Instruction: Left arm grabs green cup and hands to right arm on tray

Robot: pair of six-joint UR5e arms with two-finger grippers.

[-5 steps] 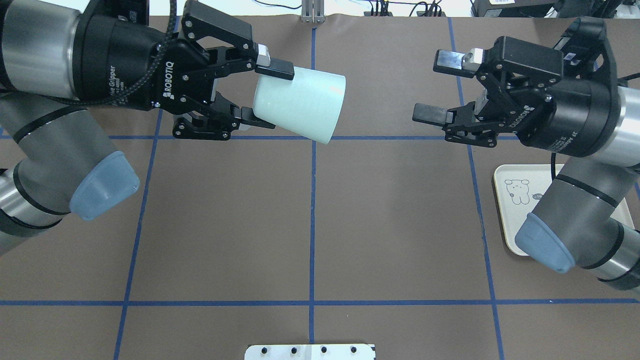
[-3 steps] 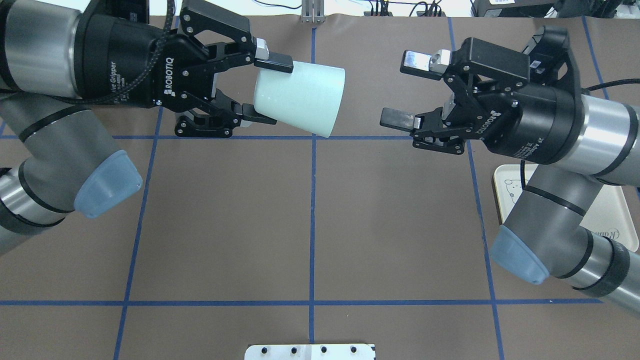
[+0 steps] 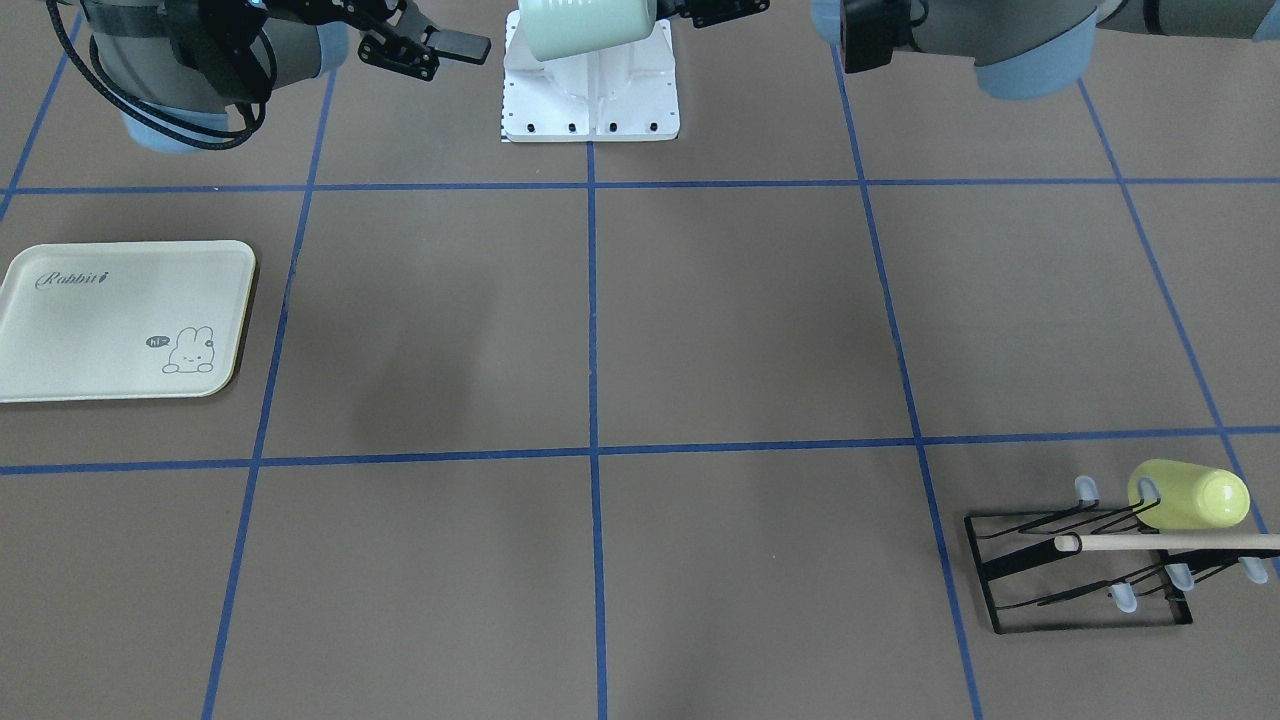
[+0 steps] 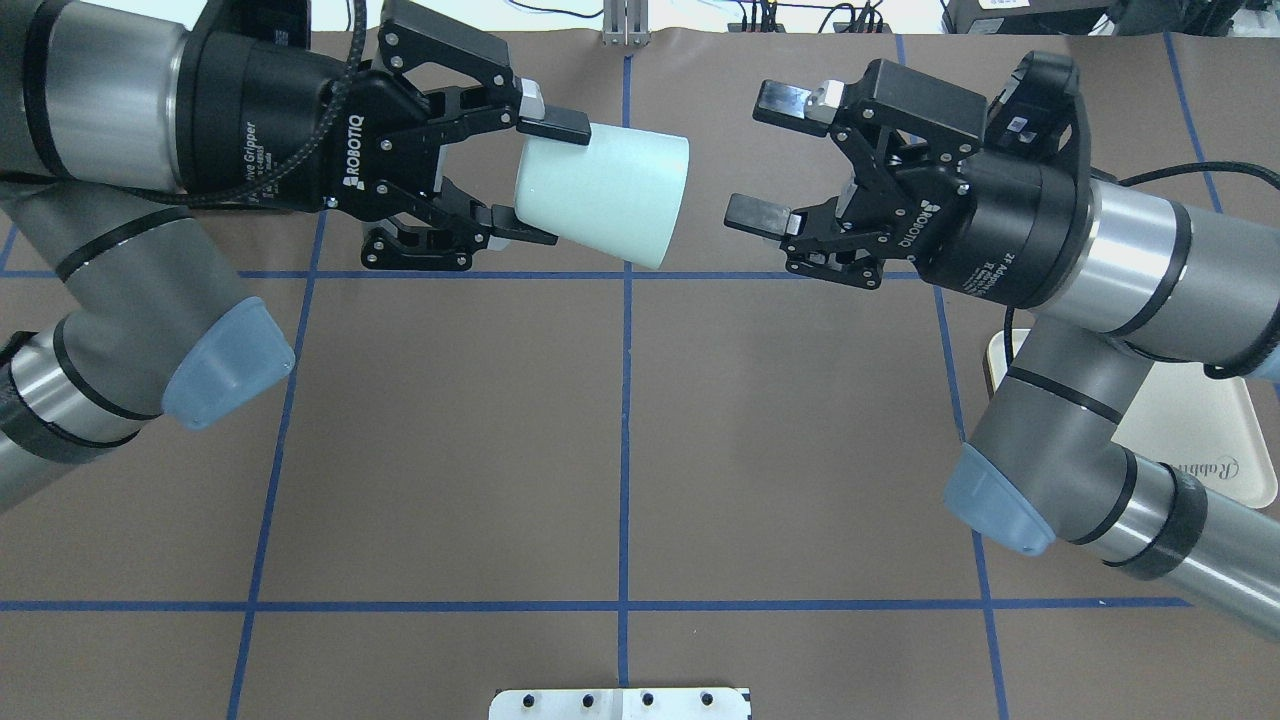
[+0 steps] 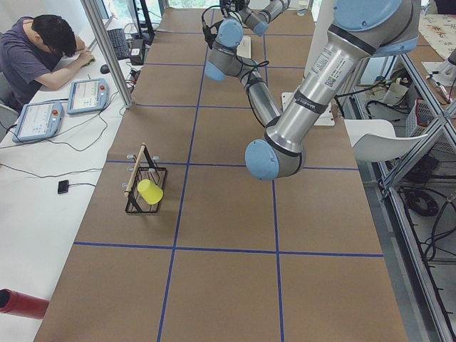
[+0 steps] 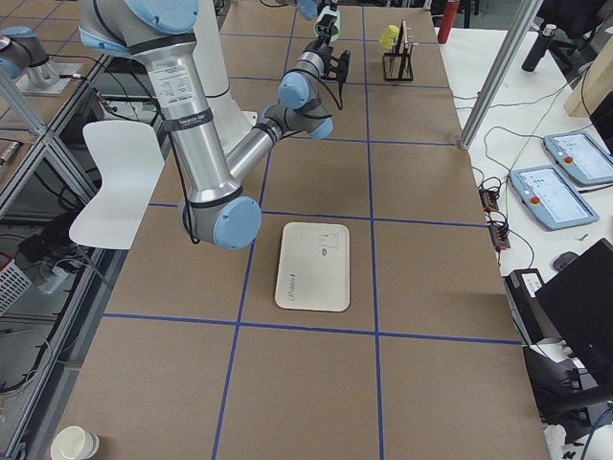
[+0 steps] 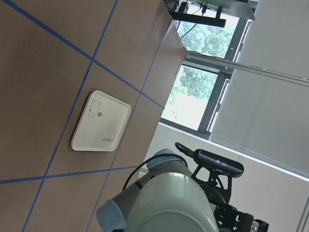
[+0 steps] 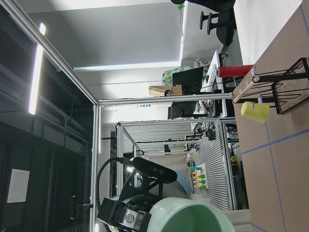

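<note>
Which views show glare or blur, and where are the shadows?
Left wrist view: the windows are overexposed and the green cup is blurred near the lens. Right wrist view: a light strip glares against dark surroundings. Front-facing view: soft shadows lie on the table.

green cup (image 4: 600, 200) between left gripper (image 4: 540, 180) fingers (image 4: 553, 125) | right gripper (image 4: 760, 153) just right of it, apart | tray (image 3: 100, 320) farther right, on table (image 4: 620, 450) | cup rack (image 3: 1080, 570) far left, forward

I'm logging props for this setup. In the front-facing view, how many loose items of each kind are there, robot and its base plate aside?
2 cups: green cup, yellow-green cup
1 tray
1 rack
Total: 4
</note>
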